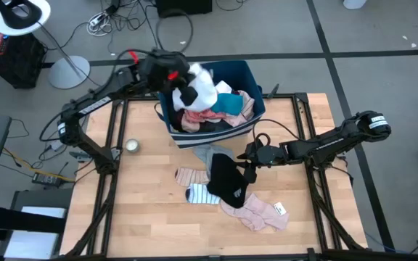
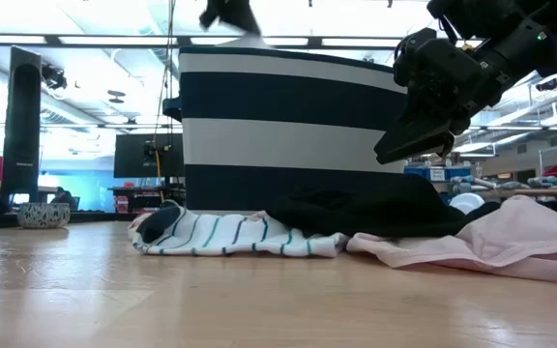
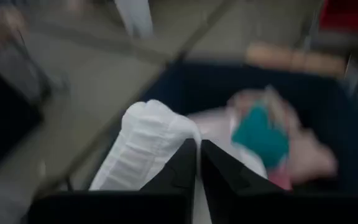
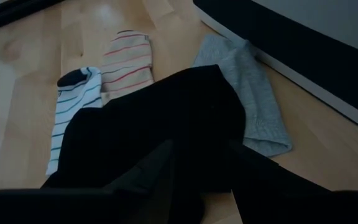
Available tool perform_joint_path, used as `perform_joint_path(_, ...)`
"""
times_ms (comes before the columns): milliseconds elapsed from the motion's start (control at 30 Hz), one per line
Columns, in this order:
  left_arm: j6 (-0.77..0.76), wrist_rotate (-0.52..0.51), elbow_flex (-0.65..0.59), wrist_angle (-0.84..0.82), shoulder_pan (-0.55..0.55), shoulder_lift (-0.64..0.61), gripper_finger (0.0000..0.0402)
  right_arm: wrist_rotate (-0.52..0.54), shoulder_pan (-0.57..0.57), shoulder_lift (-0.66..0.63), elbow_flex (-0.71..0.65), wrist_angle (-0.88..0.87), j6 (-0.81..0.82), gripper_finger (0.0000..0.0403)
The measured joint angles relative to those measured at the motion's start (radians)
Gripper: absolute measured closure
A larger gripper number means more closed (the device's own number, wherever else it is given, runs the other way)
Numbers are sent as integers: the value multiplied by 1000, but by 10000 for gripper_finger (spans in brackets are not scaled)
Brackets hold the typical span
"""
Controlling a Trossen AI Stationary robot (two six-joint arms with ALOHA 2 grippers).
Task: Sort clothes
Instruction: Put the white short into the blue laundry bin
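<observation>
the clothes are split between two places: a heap of white, teal, pink and dark pieces fills the navy bin with white stripes [image 1: 252, 109] at the far middle of the table [image 1: 144, 217], and a loose spread lies on the wood just in front of it. in that spread a black garment [image 1: 227, 181] lies on top, overlapping a grey piece [image 1: 207, 154] next to the bin, a peach striped sock [image 1: 191, 175], a white sock with teal stripes [image 1: 198, 193] and a pale pink garment [image 1: 256, 214] with a small tag, nearest the front edge. a white garment [image 1: 203, 85] hangs at the bin's far left rim, and the left gripper [image 1: 183, 85] is right there above the rim; in the left wrist view its fingers [image 3: 185, 168] stand almost together with only a thin slit between them, the white cloth [image 3: 145, 146] lying against one finger, and i cannot tell whether it is pinched or merely touching. the right gripper [image 1: 251, 165] hangs low over the black garment's right edge, just in front of the bin; in the right wrist view its fingers [image 4: 157, 171] are spread apart with the black cloth [image 4: 160, 118] beneath and between them, and whether they touch it is unclear. a small round tin [image 1: 132, 146] sits on the table left of the bin.
</observation>
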Motion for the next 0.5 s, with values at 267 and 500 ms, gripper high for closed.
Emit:
perform_joint_path(267,-77,80,-289,-9,26,3,282,0,0,0,0,0,0,262)
perform_joint_path(500,-78,79,-419,76,32,3,265,0,0,0,0,2,3,262)
